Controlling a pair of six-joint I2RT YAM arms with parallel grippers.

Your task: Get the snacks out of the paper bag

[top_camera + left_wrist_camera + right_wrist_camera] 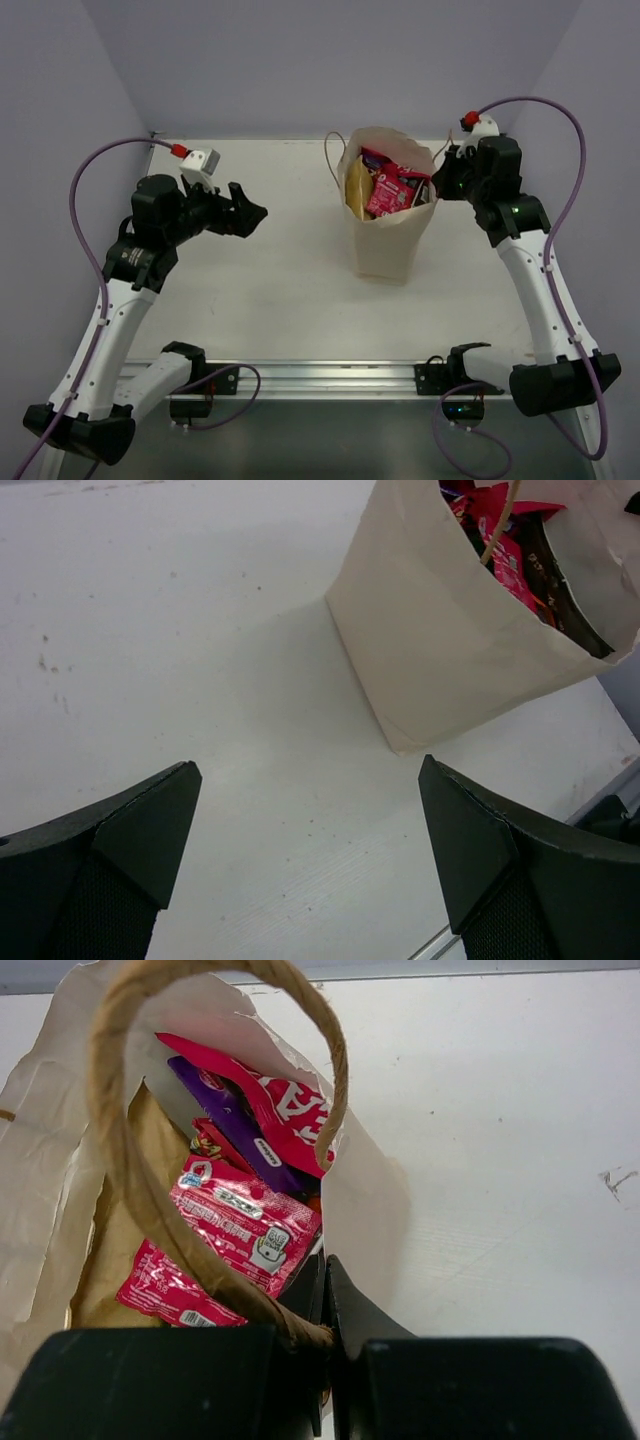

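The beige paper bag (pixel 385 245) stands upright right of the table's middle, its mouth open. Inside it are the snacks: a pink-red packet (pixel 392 190), a tan-yellow chip bag (pixel 357 188), and in the right wrist view a pink packet (pixel 235 1230), a purple one (pixel 240 1120) and a red one (pixel 290 1105). My right gripper (pixel 328 1280) is shut on the bag's right rim (pixel 370 1200), at the foot of the brown string handle (pixel 130 1160); from above it (pixel 440 185) sits at the bag's top right. My left gripper (pixel 255 213) hangs open left of the bag (pixel 440 640), holding nothing (pixel 310 810).
The white table (pixel 270 270) has a metal rail (pixel 330 378) along its near edge. Pale walls close in at the back and both sides. The bag's other handle (pixel 330 160) loops out on its left side.
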